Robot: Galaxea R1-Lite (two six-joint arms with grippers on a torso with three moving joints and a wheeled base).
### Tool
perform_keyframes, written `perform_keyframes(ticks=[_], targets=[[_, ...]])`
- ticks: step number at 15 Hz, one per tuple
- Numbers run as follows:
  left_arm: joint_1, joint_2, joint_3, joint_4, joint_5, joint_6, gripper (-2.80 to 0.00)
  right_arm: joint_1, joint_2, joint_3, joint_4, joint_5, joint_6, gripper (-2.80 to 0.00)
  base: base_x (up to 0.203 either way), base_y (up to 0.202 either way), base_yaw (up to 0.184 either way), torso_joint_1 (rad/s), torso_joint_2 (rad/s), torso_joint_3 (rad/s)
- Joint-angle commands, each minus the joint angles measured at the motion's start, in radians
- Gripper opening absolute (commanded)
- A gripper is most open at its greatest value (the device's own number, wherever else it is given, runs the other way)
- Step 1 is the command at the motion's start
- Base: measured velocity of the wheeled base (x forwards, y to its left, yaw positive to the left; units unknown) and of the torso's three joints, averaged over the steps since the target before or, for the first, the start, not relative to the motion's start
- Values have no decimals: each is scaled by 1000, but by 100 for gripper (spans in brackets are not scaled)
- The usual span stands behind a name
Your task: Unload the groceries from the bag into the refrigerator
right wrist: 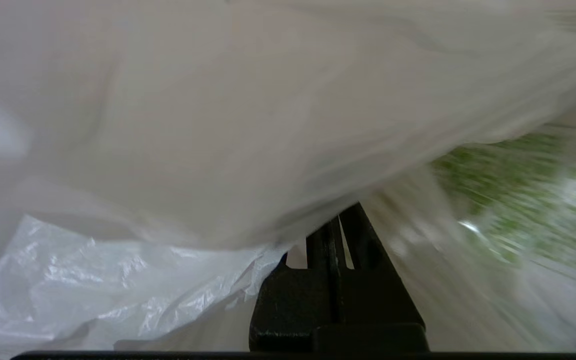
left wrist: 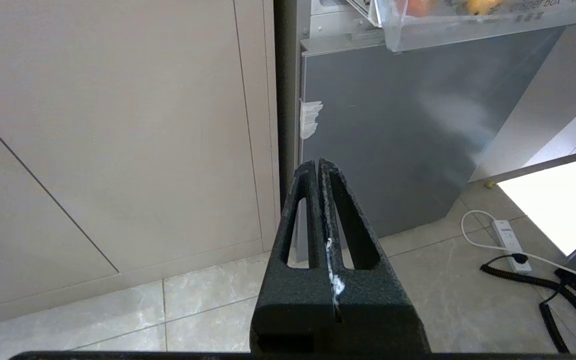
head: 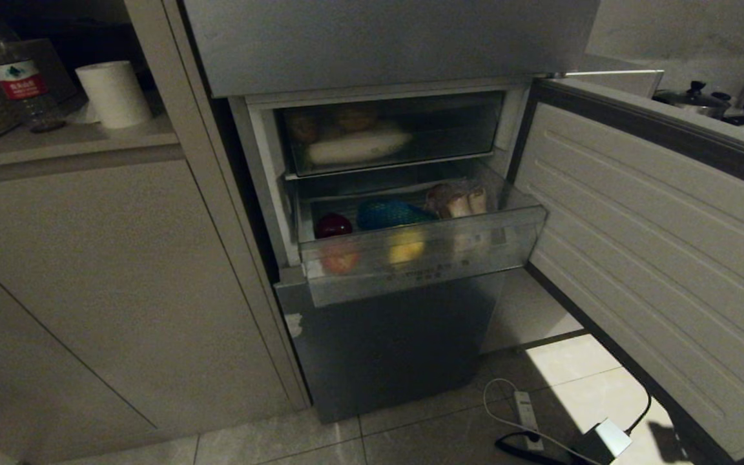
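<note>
The refrigerator (head: 385,336) stands with its middle door (head: 656,258) swung open to the right and a clear drawer (head: 423,258) pulled out. Groceries lie in that drawer: a red fruit (head: 333,225), a blue-green netted item (head: 390,213) and pale beige lumps (head: 465,200). The crinkly white bag (right wrist: 93,280) with blurred green print (right wrist: 518,200) fills the right wrist view. My right gripper (right wrist: 340,222) is shut, its tips buried in the bag's film. My left gripper (left wrist: 317,162) hangs parked and shut low before the fridge's bottom door (left wrist: 393,135). Neither arm shows in the head view.
Beige cabinets (head: 88,290) adjoin the fridge on the left, with a red-capped water bottle (head: 13,68) and a paper roll (head: 113,93) on a shelf. A power strip (head: 527,416) and cables lie on the tiled floor. A pot (head: 692,97) sits behind the open door.
</note>
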State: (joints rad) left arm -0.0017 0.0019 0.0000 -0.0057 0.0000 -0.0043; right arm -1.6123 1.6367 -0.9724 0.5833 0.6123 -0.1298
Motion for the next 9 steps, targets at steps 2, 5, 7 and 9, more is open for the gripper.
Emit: perform_keyframes(ticks=[2, 5, 7, 9], targets=[[0, 0, 0, 0, 0, 0, -280, 25, 24, -3, 3, 39, -1, -280, 0, 0, 0, 0, 0, 0], [0, 0, 0, 0, 0, 0, -280, 29, 28, -61, 0, 35, -12, -280, 0, 0, 0, 0, 0, 0], [0, 0, 0, 0, 0, 0, -280, 30, 40, -101, 0, 25, -17, -280, 0, 0, 0, 0, 0, 0], [0, 0, 0, 0, 0, 0, -280, 49, 40, -105, 0, 10, -18, -280, 0, 0, 0, 0, 0, 0]])
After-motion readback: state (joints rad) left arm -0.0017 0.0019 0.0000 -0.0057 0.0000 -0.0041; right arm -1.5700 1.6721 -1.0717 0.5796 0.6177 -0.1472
